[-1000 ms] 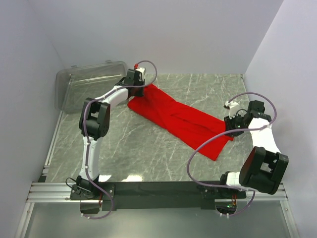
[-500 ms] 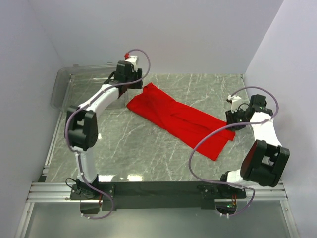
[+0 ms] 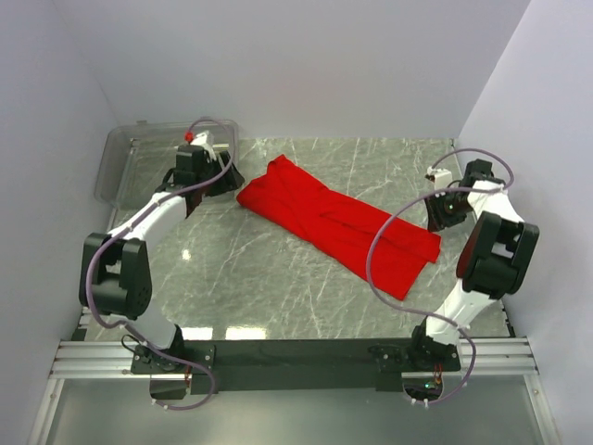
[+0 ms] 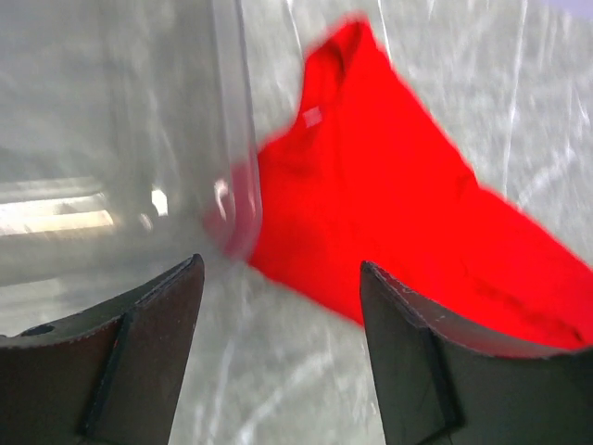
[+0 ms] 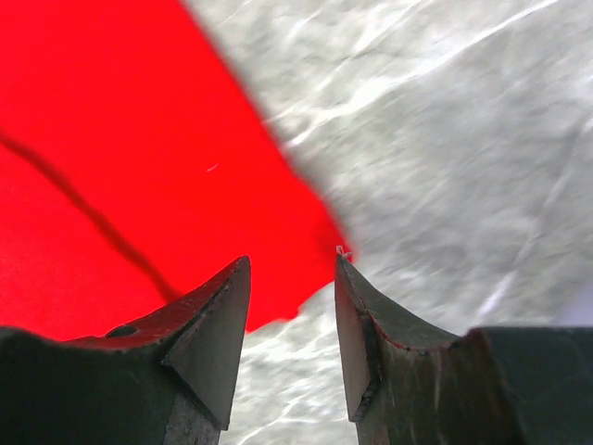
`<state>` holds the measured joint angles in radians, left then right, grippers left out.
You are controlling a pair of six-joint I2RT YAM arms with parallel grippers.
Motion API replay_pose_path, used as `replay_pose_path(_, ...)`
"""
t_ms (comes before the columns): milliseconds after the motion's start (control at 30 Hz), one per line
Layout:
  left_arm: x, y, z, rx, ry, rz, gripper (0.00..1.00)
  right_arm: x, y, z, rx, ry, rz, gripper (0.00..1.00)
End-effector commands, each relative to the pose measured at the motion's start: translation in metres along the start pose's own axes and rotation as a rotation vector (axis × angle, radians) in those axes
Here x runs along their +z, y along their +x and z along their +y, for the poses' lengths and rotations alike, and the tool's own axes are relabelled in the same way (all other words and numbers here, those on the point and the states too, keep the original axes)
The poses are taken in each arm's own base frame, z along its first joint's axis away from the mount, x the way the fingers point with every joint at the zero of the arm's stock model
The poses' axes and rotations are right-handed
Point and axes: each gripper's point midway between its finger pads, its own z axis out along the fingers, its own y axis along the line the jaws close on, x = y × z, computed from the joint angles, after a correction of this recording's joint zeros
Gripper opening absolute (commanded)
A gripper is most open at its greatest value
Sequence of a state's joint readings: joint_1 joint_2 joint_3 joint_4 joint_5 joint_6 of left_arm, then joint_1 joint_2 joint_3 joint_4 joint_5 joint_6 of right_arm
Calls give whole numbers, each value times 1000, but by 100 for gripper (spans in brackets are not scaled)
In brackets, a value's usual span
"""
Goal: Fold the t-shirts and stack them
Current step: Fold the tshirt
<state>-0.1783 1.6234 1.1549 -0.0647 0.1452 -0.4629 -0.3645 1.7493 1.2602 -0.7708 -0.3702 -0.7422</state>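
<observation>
Top external view: the red t-shirt is seen lying flat on the grey marbled table, folded into a long band that runs diagonally between the two claws. The left gripper is held just off the band's far, collar end, with the clear plastic bin on its other side. The right gripper is held just beside the band's opposite end.

In the left wrist view the left gripper is shown with its jaws spread wide and nothing between them. The t-shirt is spread ahead of the claw, mostly toward its right finger, and a small white label can be made out near the collar. The bin is placed ahead toward the left finger. Some red is seen through its rounded corner (whether cloth and plastic touch cannot be told). Bare table is seen between the fingers.

In the right wrist view the right gripper is shown with its jaws partly apart, and nothing is gripped. The t-shirt is spread ahead and toward the left finger, its corner ending just beyond the fingertips. Table is seen ahead of the right finger.
</observation>
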Motion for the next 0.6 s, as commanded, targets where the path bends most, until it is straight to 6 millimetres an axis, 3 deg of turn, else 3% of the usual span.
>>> replay_pose_path(0,-24,1,-31,-32,123,-20,73,0,-16,-25,-33,50,15,49)
replay_pose_path(167,-38,19,-26,-68,116,-6,72,15,-10,-26,-73,-20,90,49)
replay_pose_path(267,-42,32,-21,-88,106,12,72,22,0,-16,-92,-90,133,49)
replay_pose_path(567,-47,46,-18,-119,105,36,72,32,21,-1,-111,-158,184,49)
